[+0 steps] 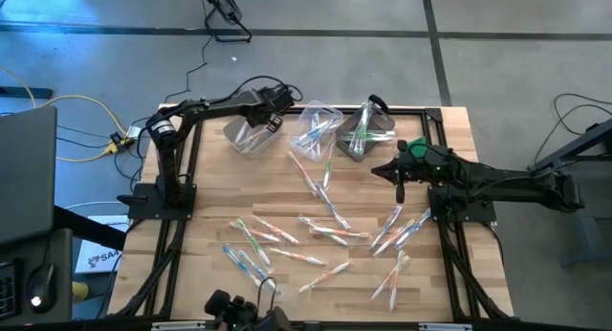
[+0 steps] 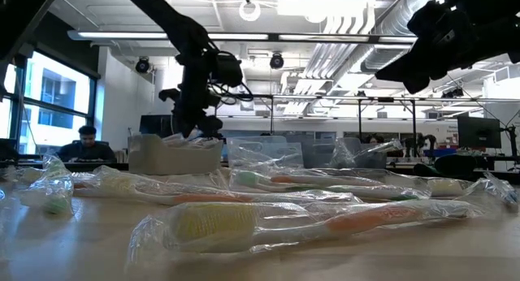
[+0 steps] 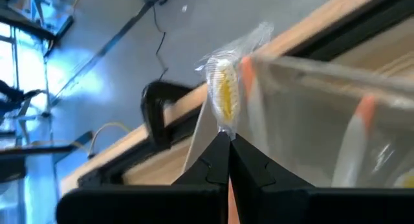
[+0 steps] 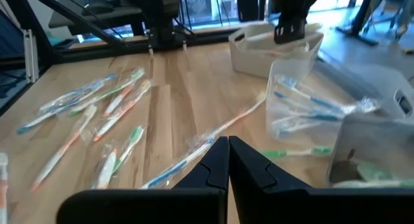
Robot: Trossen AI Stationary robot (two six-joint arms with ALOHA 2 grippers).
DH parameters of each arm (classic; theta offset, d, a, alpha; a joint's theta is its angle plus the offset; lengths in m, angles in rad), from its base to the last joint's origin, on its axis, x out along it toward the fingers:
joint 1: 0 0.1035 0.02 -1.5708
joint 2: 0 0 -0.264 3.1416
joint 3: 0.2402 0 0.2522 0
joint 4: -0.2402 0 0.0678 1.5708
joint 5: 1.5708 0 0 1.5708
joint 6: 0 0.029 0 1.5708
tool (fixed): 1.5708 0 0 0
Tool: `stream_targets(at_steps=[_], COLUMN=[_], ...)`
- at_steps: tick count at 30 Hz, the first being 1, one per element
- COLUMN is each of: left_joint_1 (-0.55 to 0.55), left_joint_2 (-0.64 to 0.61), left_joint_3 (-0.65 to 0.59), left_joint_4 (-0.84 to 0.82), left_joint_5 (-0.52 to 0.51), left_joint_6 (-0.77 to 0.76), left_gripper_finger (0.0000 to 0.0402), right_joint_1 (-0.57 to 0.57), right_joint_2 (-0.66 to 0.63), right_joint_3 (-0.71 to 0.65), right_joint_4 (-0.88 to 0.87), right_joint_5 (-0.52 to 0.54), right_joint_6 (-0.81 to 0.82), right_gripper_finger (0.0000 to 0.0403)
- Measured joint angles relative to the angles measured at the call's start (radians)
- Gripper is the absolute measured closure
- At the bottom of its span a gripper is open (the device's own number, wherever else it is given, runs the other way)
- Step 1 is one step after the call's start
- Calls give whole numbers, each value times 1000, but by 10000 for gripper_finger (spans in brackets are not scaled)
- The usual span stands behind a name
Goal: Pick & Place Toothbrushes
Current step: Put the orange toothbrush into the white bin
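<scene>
Your left tool (image 3: 228,143) sits in the upper middle of the high view, over the leftmost of the three clear bins (image 1: 251,135), and its fingers are pressed together on a wrapped toothbrush (image 3: 225,94) with a yellow-bristled head and an orange neck; in the left wrist view that brush sticks up from the fingertips just beside the bin's clear wall. Your right tool (image 1: 400,186) is at the right centre of the high view, above the desk (image 1: 206,202), with its fingers pressed together and nothing between them; the right wrist view shows the closed tips hanging over a wrapped brush that lies on the wood. The rest of the toothbrushes (image 1: 325,237) are scattered in their clear wrappers over the lower half of the desk in the high view, with a loose line of them running from the centre up toward the middle bin (image 1: 317,128). That middle bin holds blue-handled brushes, the rightmost bin (image 1: 368,130) holds green-handled ones, and the leftmost one shows orange handles through its wall in the left wrist view. In the low view the nearest wrapped brushes fill the foreground, one with a pale yellow head and an orange handle. A small green object (image 1: 416,149) rests on your right arm near its wrist. A person (image 2: 84,143) sits at the far left of the low view, behind the desk.
</scene>
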Motion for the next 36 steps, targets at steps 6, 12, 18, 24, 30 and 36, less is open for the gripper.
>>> stream_targets(at_steps=[6,12,18,24,30,36], left_joint_1=[0,0,0,0,0,0], left_joint_2=[0,0,0,0,0,0], left_joint_3=[-16,-16,-16,-16,-16,-16], left_joint_4=[125,133,142,157,155,155], left_joint_5=[4,15,22,26,49,51], left_joint_6=[28,36,36,54,54,114], left_gripper_finger=[401,401,400,350,300,297], right_joint_1=[0,0,0,0,0,0], right_joint_2=[0,0,0,0,0,0], right_joint_3=[0,0,0,0,0,0], right_joint_4=[-54,-82,-81,-81,-50,-42], right_joint_5=[0,5,2,2,6,5], right_joint_6=[22,22,22,21,-8,20], right_gripper_finger=[401,401,401,401,401,401])
